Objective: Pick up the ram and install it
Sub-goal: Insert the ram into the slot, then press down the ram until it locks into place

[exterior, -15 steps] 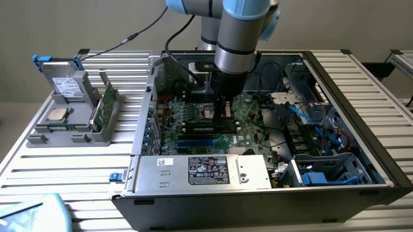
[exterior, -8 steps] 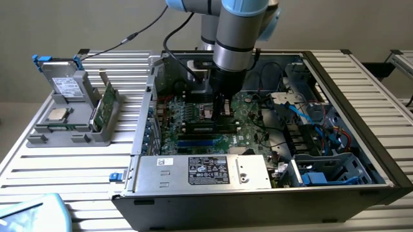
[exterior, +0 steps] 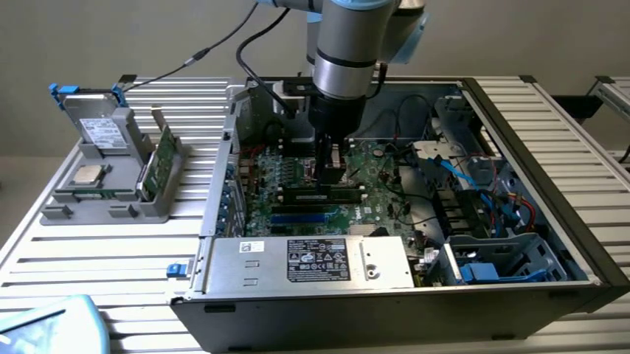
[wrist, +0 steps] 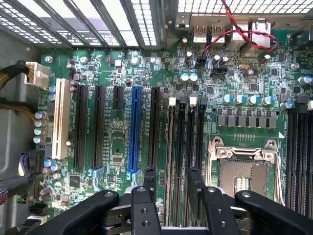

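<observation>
The ram (exterior: 320, 196) is a long thin stick with black chips, standing on edge in a memory slot on the motherboard (exterior: 379, 214) inside the open computer case. In the wrist view I see it edge-on as a narrow pale strip, the ram (wrist: 171, 147), among the black memory slots. My gripper (exterior: 333, 179) hangs straight down right over it. The gripper (wrist: 172, 183) is open, with one black finger on either side of the stick and a gap at each side. Nothing is held.
A grey holder (exterior: 108, 184) at the exterior view's left carries a green expansion card (exterior: 162, 162) and a silver processor (exterior: 88, 175). The power supply (exterior: 305, 262) fills the case's near side. A processor socket (wrist: 244, 171), a blue slot (wrist: 134, 129) and cables (exterior: 473, 177) surround the memory slots.
</observation>
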Tool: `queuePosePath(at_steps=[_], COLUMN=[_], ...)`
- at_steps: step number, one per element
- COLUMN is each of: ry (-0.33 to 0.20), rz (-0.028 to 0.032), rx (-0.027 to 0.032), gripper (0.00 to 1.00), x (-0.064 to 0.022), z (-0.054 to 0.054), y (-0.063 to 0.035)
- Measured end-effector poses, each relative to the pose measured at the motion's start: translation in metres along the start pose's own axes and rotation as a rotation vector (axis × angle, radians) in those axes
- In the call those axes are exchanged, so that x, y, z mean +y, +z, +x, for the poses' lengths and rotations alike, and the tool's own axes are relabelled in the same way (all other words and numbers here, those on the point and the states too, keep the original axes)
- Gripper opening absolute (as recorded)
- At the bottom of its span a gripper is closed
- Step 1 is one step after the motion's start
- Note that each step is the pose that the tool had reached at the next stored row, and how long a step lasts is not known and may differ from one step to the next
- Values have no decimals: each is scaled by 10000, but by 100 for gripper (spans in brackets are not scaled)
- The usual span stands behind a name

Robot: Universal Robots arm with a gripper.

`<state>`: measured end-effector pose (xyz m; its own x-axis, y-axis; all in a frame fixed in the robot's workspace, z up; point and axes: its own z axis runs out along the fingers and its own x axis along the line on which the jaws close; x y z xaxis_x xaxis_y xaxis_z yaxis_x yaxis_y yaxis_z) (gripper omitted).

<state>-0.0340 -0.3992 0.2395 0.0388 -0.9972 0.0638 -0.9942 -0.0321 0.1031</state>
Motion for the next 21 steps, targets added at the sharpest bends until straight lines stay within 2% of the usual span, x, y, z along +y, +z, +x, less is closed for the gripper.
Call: queuePosePath(at_steps=[3,4,5,6,7,9,21], ry=[0,-1,-1,-1,-1,-1,-1], rz=[5,5,5,4,5,5,5], rx=[-23,-22,-22,-21,-22,-22,-21], gripper=[38,31,31,25,25,13,11], x=[0,0,0,0,0,0,0], z=[0,0,1,1,1,1,1], y=[0,0,0,0,0,0,0])
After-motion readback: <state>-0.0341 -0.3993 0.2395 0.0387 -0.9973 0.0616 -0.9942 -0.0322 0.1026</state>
